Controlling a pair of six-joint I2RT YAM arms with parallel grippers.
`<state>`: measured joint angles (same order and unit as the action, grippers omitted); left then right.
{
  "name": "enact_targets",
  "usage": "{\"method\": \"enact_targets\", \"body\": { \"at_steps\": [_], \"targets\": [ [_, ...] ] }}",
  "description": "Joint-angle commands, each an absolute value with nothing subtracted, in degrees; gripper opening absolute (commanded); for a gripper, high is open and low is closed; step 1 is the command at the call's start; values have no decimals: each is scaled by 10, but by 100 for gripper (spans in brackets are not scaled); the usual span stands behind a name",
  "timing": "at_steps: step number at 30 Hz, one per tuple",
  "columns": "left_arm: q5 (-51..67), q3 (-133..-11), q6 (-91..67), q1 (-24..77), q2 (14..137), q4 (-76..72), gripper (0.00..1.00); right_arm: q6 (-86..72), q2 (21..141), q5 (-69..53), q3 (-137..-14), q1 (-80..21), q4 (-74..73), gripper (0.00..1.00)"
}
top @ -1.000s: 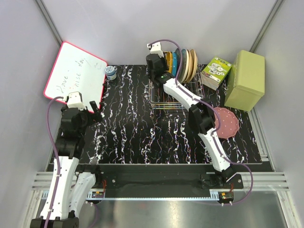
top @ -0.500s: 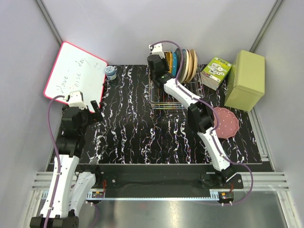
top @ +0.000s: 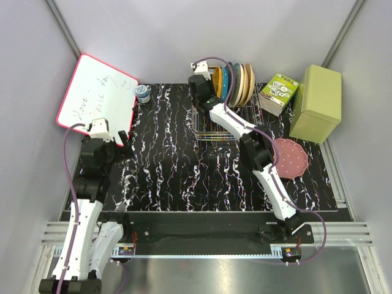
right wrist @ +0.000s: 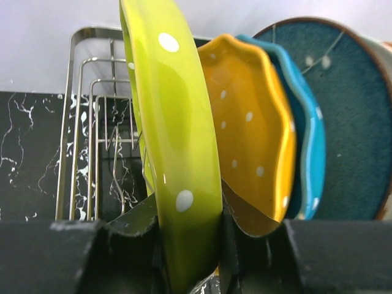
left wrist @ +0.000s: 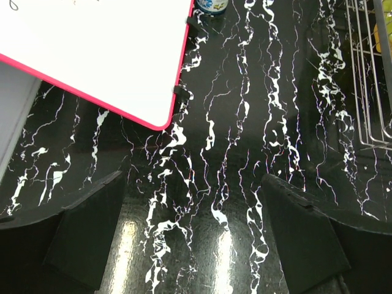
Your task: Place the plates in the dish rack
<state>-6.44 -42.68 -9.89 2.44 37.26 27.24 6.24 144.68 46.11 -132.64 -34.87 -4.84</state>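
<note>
Pinched edgewise in right gripper [right wrist: 190,245]: yellow-green plate [right wrist: 177,141], upright at dish rack [right wrist: 86,122]; cannot tell whether seated in slot. Just beside it, standing in rack: orange plate [right wrist: 257,135], then blue plate [right wrist: 309,153], then dark teal plate [right wrist: 352,110]. Flat on worktop [top: 171,159], right of rack: pink plate [top: 290,157]. Left gripper [left wrist: 196,233] spread wide over worktop, near whiteboard [left wrist: 92,55] corner, holding nothing.

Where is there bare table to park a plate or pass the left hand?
Open: the marbled table between the whiteboard and the dish rack, and the strip in front of it. Crowded: back right, around the pink plate, printed carton and olive-green box.
</note>
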Motion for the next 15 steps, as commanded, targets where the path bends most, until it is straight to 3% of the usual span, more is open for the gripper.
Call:
{"method": "enact_targets", "body": {
  "at_steps": [1, 3, 4, 5, 9, 12, 15],
  "targets": [
    [-53, -426, -91, 22, 374, 243, 99, 58, 1443, 493, -1370, -347, -17, 0],
    [-53, -425, -91, 22, 374, 243, 99, 58, 1445, 495, -1371, -347, -17, 1],
    [-52, -425, -91, 21, 374, 243, 99, 58, 1448, 496, -1371, -346, -17, 6],
    [-51, -425, -91, 21, 373, 243, 99, 58, 1447, 494, -1371, -347, -18, 21],
    [-48, -424, -91, 21, 370, 243, 99, 60, 1435, 492, -1363, -347, -23, 54],
    [-47, -424, -91, 21, 368, 242, 99, 62, 1407, 491, -1347, -347, -22, 67],
    [-43, -422, -91, 21, 363, 239, 99, 64, 1380, 486, -1319, -347, -24, 72]
  ]
}}
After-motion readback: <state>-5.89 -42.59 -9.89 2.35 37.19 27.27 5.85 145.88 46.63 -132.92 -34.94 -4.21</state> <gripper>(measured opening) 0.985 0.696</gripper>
